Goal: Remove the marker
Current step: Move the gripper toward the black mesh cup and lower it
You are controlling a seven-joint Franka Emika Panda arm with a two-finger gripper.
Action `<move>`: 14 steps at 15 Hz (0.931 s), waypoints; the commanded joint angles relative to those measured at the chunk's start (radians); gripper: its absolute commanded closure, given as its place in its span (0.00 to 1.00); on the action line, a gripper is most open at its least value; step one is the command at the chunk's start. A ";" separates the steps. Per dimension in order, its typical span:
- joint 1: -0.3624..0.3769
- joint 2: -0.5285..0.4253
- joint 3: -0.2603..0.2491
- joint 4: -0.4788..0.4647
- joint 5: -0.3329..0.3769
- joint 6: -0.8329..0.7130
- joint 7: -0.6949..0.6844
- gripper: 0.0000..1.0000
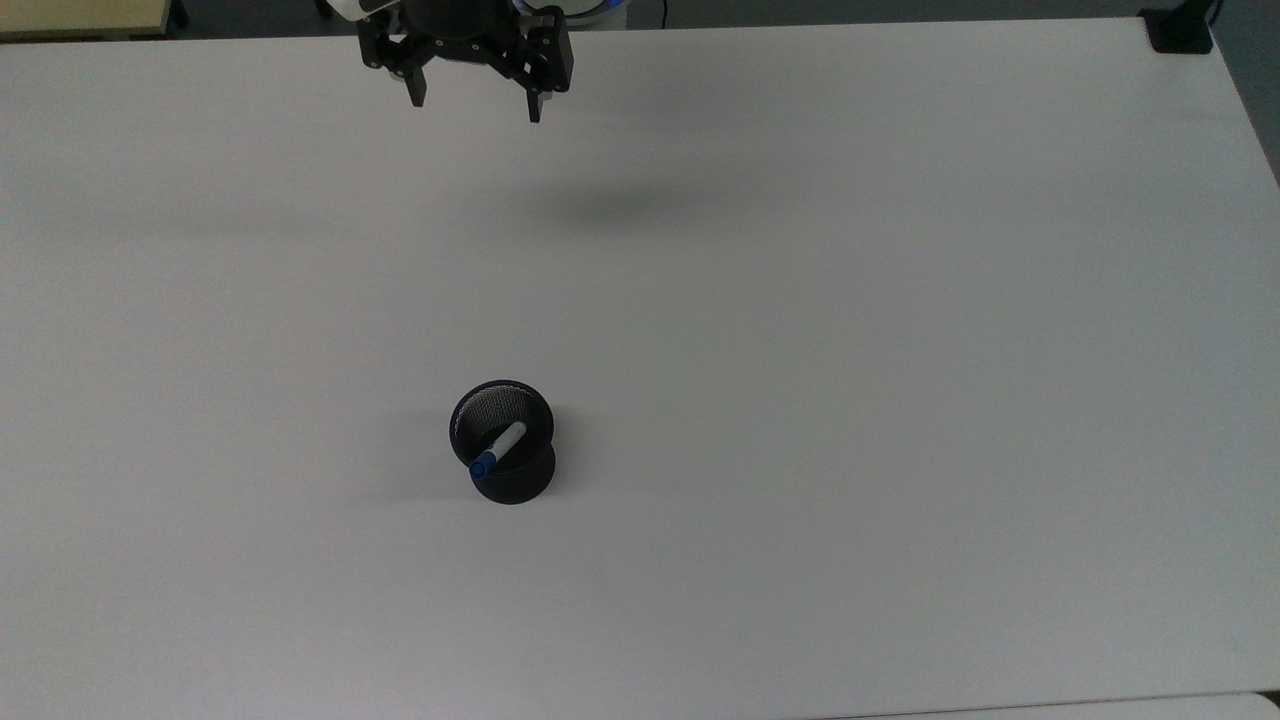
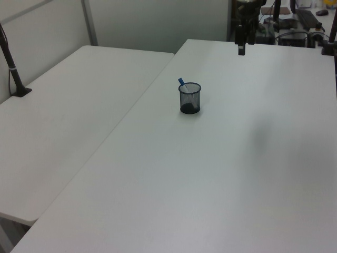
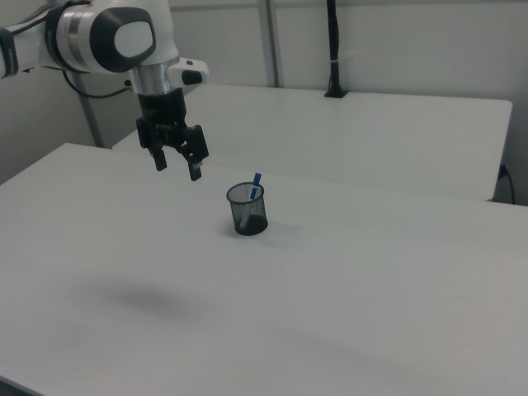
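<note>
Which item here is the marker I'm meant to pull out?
On the big white table stands one black mesh cup. The marker leans inside it, blue cap poking above the rim: a slim white barrel, the only coloured thing there. The open gripper hangs far from it.

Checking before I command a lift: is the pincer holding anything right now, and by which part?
Nothing. The pincer is open and empty, high above the white table, far from the blue-capped white marker standing in the black mesh cup.
</note>
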 commanded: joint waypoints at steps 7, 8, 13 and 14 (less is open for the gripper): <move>-0.012 0.003 -0.009 0.030 0.016 0.007 -0.020 0.00; -0.012 0.003 -0.013 0.031 0.016 0.012 -0.020 0.00; -0.009 0.105 -0.014 0.137 0.017 0.021 -0.017 0.00; -0.009 0.136 -0.014 0.169 0.017 0.021 -0.016 0.00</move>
